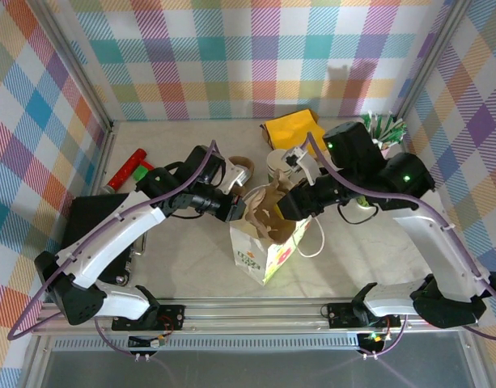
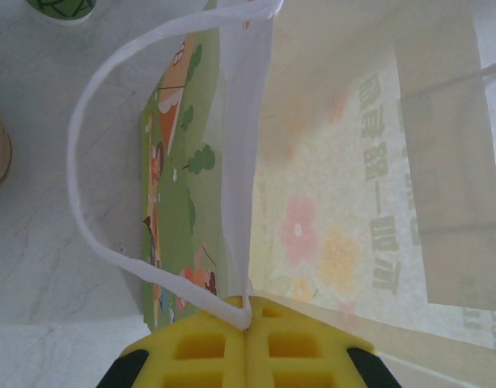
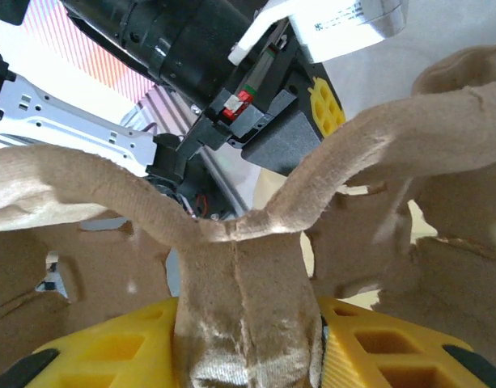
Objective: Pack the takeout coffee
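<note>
Top view: printed paper bag (image 1: pixel 260 259) stands upright at centre frame, just below the middle, mouth up, both arms meeting over it. Left gripper (image 1: pixel 234 212) comes in from the left at the bag's rim. Left wrist view: left gripper (image 2: pixel 248 314) has its yellow fingers (image 2: pixel 199 347) pressed together, nipping the end of the bag's white handle (image 2: pixel 86 162); the loop arcs away toward the upper left of the frame, and the bag (image 2: pixel 337 202) wall fills the right side. Right gripper (image 1: pixel 285 206) reaches in from the right at the bag mouth, where a brown pulp holder (image 1: pixel 268 208) sits. Right wrist view: right gripper (image 3: pixel 248 323) is clamped on a raised rib of the pulp holder (image 3: pixel 231 234), pulp filling the gap between the fingers. Cup (image 1: pixel 277 166): cream, upright on the table just above the bag in the top view, partly hidden by the right arm; cannot tell whether a lid is on it. A cup's green base (image 2: pixel 61 6) shows at the top left edge of the left wrist view, apart from the bag. Yellow packet (image 1: pixel 290 129) lies at upper centre-right; black tray (image 1: pixel 90 218) at left.
</note>
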You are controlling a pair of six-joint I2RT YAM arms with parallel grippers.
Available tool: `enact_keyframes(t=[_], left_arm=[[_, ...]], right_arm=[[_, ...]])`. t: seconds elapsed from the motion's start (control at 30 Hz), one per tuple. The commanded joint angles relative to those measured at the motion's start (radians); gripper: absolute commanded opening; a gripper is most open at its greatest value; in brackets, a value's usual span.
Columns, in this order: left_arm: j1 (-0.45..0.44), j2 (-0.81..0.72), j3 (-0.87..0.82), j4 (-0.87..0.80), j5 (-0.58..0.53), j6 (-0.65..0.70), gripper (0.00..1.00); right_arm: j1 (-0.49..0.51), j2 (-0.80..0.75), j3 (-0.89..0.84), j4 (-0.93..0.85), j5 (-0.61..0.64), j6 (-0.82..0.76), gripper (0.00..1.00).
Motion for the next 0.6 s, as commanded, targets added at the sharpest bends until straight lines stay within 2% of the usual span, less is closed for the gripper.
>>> enact_keyframes(t=[0.0,0.23,0.57], left_arm=[[-0.007,0.005,-0.012,0.04,0.034,0.052,0.0],[-0.005,0.007,-0.019,0.047,0.027,0.075,0.0],[-0.006,0.034,-0.014,0.044,0.055,0.123,0.0]], right_arm=[[-0.023,-0.013,-0.054,0.085,-0.136,0.021,0.42],[-0.054,-0.022,-0.17,0.108,-0.12,0.004,0.42],[-0.061,-0.036,-0.323,0.12,0.005,-0.018,0.43]])
